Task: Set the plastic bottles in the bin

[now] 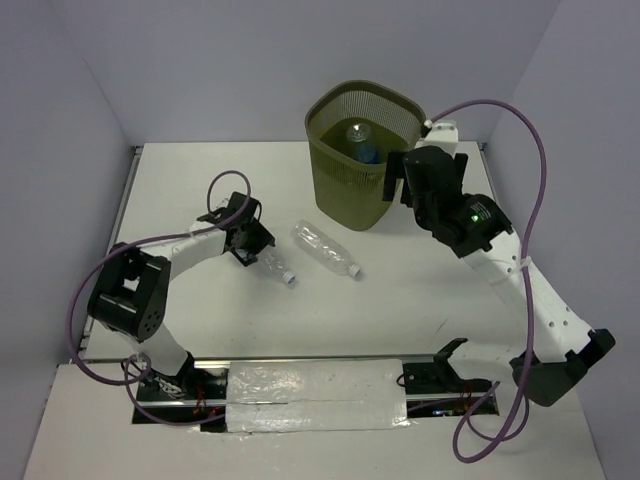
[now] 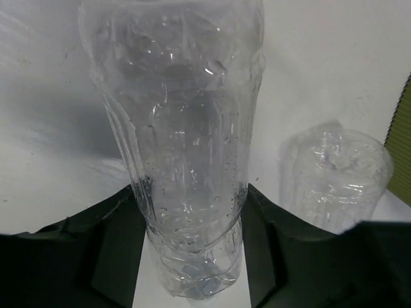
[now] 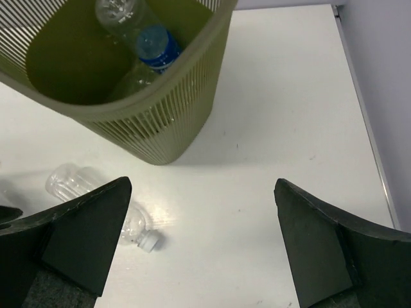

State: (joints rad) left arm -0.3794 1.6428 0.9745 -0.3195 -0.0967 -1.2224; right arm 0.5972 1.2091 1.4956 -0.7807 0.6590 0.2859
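So the left pincer [image 2: 192, 208] is clamped on a bottle [image 2: 180, 115], long axis running straight out between the fingers. The bin [image 1: 365, 150] is ahead-right of it, past the second bottle [image 1: 325, 248] lying just to its right. The right pincer [image 3: 202, 237] is spread wide, empty, beside the bin, way closer.

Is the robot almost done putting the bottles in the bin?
About halfway. Done: the blue-label bottle lies inside the bin, seemingly with a clear one beside it. In hand: the left gripper has its jaws shut on another bottle, down on the table. Left: that one, plus the loose bottle lying mid-table. The right gripper hovers by the bin, jaws open, holding nothing.
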